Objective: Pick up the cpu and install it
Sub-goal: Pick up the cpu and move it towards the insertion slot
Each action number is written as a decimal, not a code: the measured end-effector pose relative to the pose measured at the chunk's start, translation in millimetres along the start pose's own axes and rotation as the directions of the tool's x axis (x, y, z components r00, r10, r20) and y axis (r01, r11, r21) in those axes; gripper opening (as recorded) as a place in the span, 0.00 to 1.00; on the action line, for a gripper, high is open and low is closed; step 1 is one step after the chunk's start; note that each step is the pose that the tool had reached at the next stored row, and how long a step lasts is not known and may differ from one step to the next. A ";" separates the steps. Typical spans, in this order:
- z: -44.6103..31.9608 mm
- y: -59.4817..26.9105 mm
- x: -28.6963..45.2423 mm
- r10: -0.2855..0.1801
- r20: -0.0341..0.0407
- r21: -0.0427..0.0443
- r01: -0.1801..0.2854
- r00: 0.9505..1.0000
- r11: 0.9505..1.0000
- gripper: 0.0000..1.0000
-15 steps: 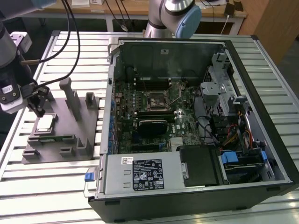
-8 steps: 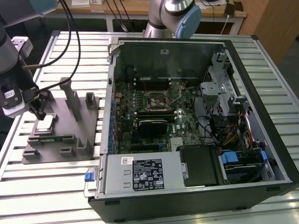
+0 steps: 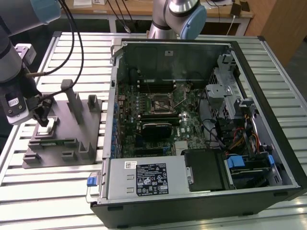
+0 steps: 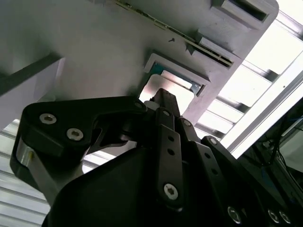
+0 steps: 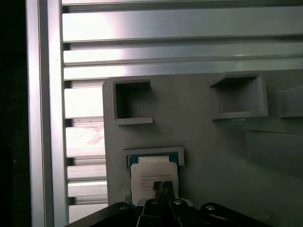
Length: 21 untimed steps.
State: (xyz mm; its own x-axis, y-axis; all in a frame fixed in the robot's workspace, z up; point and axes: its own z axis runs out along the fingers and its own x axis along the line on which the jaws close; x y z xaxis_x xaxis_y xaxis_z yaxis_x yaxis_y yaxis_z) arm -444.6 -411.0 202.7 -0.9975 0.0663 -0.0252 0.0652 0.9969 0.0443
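Note:
The cpu is a pale square chip lying flat in a shallow pocket of the grey fixture block. A blue-green edge shows along one side of the pocket. In the second wrist view the cpu shows just past the black fingers. My gripper hangs directly over the chip with its narrow fingertips pressed together, and I cannot tell whether they touch it. In the exterior view the gripper is at the left, above the fixture block. The silvery motherboard socket sits inside the open computer case.
The open computer case fills the exterior view's right, with drive cages, cables and a power supply. Upright posts rise from the fixture block beside my gripper. Everything rests on a slatted aluminium table.

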 end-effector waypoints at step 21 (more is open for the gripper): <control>3.4 -0.3 3.1 0.000 0.000 0.000 0.000 1.000 1.000 0.41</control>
State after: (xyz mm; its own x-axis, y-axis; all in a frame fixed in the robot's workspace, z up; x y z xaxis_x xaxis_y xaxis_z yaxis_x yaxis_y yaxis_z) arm -447.6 -411.0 199.2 -0.9975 0.0664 -0.0253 0.0653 0.9969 0.0444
